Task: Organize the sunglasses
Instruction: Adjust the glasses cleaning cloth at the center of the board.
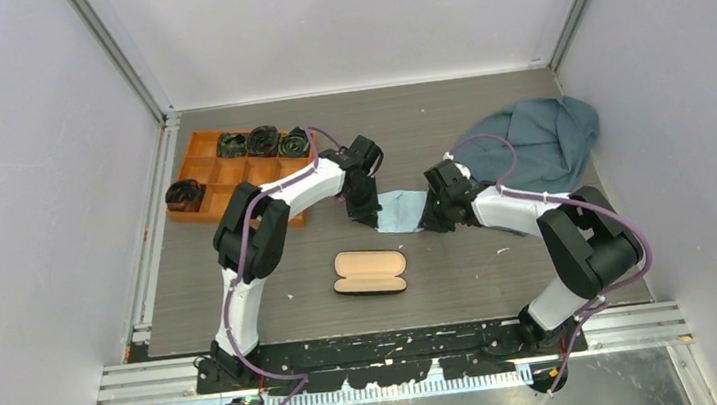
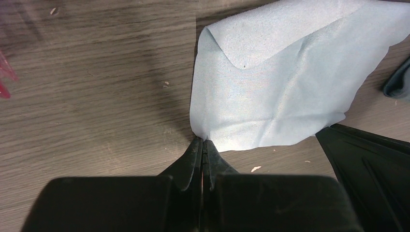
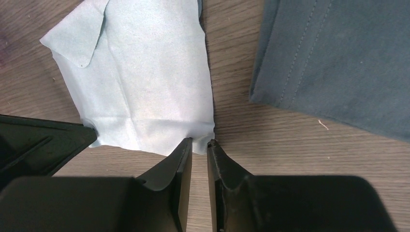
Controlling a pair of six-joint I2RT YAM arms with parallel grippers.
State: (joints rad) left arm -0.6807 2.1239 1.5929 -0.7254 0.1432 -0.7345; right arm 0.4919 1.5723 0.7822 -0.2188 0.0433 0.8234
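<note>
Pale-blue cloth (image 1: 399, 210), one; case (image 1: 370, 272), one.

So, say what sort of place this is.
Probably a lab robot cell: plain white walls, aluminium frame struts, and white-and-black left arm and right arm bolted beside a grey wood-grain tabletop.

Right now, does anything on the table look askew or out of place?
One corner of the light-blue cloth is folded over, so it does not lie flat. The left gripper is shut on another corner; the right gripper stands slightly open at the cloth's edge. The black case lies open, only tan lining showing.
</note>
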